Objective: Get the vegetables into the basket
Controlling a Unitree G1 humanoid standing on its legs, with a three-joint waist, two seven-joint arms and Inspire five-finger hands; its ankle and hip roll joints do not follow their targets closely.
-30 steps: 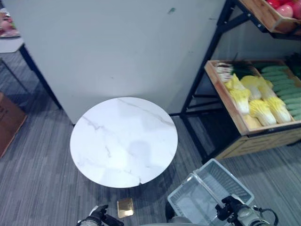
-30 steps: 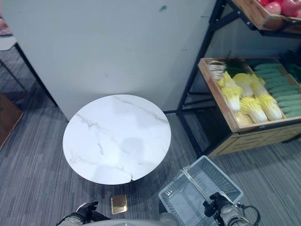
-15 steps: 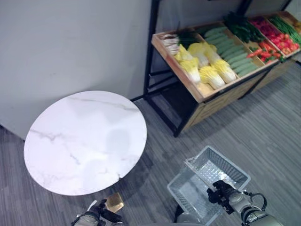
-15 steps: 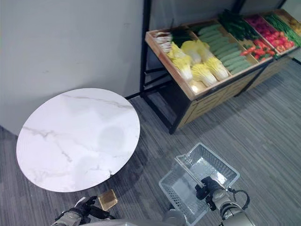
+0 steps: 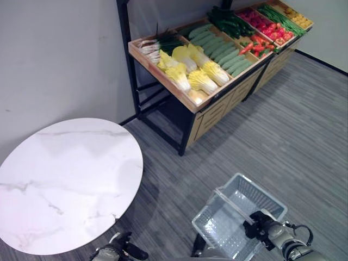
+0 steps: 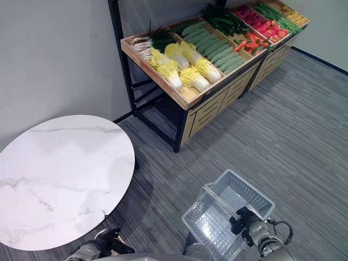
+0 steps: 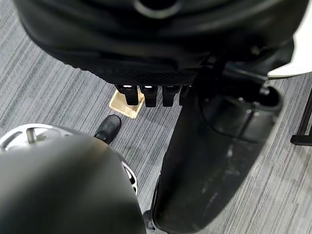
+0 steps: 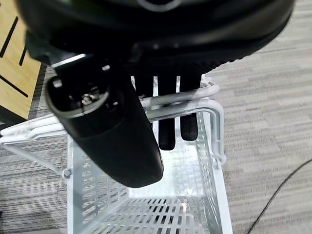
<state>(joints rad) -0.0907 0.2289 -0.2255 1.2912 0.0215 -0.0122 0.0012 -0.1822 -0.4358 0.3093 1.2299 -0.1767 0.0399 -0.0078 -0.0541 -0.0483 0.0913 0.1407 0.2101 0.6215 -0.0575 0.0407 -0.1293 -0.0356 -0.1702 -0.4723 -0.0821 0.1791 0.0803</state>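
Observation:
My right hand [image 5: 262,227] is shut on the wire handle [image 8: 181,96] of an empty white mesh basket [image 5: 222,222], held low over the grey carpet. The hand's fingers [image 8: 176,127] curl round that handle in the right wrist view. The vegetables lie in a slanted wooden shelf crate [image 5: 192,101] ahead: yellow napa cabbages [image 5: 191,74], cucumbers [image 5: 219,50], scallions [image 5: 157,43], and red peppers [image 5: 262,39] further along. My left hand [image 5: 116,252] hangs low by the table's near edge, fingers [image 7: 147,94] open, holding nothing.
A round white marble table [image 5: 54,185] stands on the left, against a grey wall [image 5: 60,60]. The shelf's black metal frame [image 5: 126,49] rises beside it. Open carpet [image 5: 293,130] lies between the basket and the shelf. A small gold floor plate [image 7: 126,103] lies below my left hand.
The whole picture has shifted: the camera has swung right, so the table sits further left and the shelf nearer the middle. The basket stays in my right hand.

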